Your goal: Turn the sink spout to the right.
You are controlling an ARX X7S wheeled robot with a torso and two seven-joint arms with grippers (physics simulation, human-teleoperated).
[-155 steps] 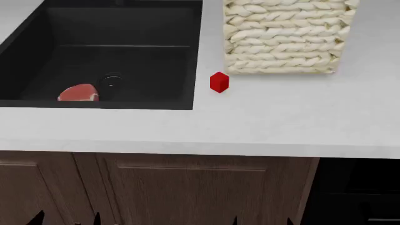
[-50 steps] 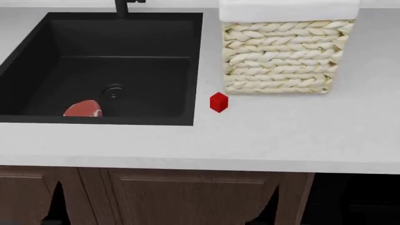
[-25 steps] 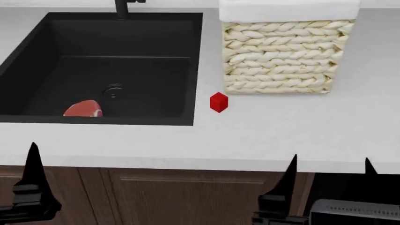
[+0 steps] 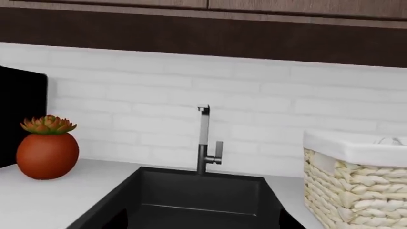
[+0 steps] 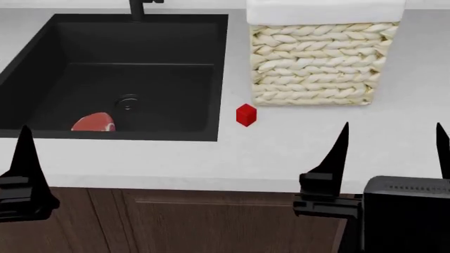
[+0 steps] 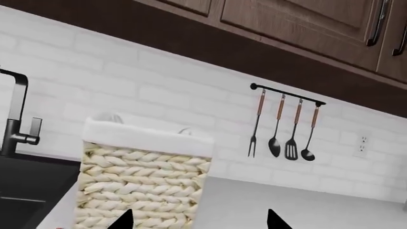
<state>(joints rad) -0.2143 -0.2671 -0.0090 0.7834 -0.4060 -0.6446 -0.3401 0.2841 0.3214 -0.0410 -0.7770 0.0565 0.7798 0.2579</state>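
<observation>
The sink spout is a slim dark pipe that stands upright behind the sink, with its small lever handle on its side. In the head view only its base shows, at the top edge behind the black sink. It also shows in the right wrist view. My left gripper is open and empty, in front of the counter and far from the spout; one finger shows in the head view. My right gripper is open and empty, over the counter's front edge at the right.
A woven basket with a white liner stands right of the sink. A small red block lies in front of it. A pink piece of meat lies in the basin near the drain. A potted succulent stands left of the sink.
Both grippers have risen from below the counter front into the head view. Since 3.1 s ago the view has shifted, so the spout's base now shows.
</observation>
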